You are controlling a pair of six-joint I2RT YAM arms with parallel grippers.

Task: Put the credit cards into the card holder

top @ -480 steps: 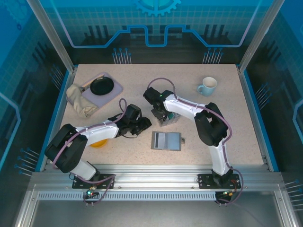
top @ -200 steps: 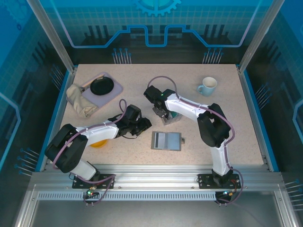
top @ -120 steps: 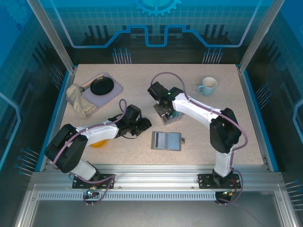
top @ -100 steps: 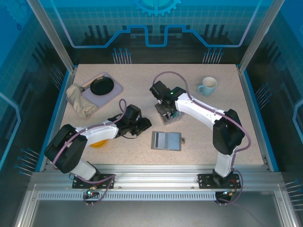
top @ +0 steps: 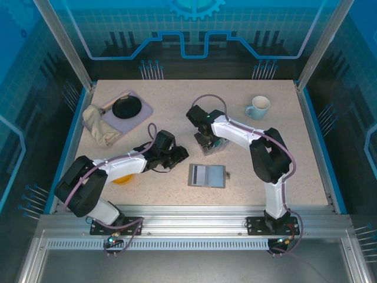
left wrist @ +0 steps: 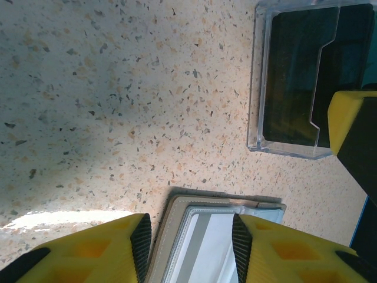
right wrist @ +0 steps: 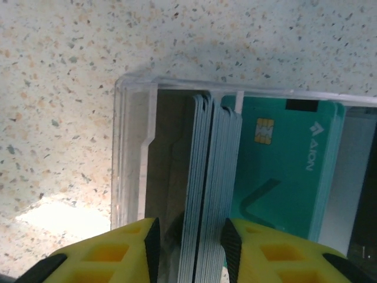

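At the far left corner of the table (top: 177,94) we see a lavender tray (top: 145,113) carrying a black bowl (top: 126,107), with a crumpled beige cloth (top: 99,125) lying against the tray's near-left side. Closer to the near edge, something yellow (top: 122,178) peeks out from under the left arm. The left gripper (top: 177,156) sits low over the middle of the table, its yellow fingers (left wrist: 94,247) spread apart and holding nothing. In the wrist view, we see the corner of the card holder (left wrist: 206,236) between them. From above, the card holder (top: 207,175) lies open and flat near the middle of the near edge, apart from both grippers. Just beyond it, at the table's centre, stands a clear plastic box (top: 211,145) holding the credit cards (right wrist: 283,171): a teal one lies flat, and a stack stands on edge beside it. The right gripper (right wrist: 187,236) reaches down into the box, its jaws parted astride the upright stack with a gap on one side. Toward the far right corner stands a pale blue mug (top: 257,107).
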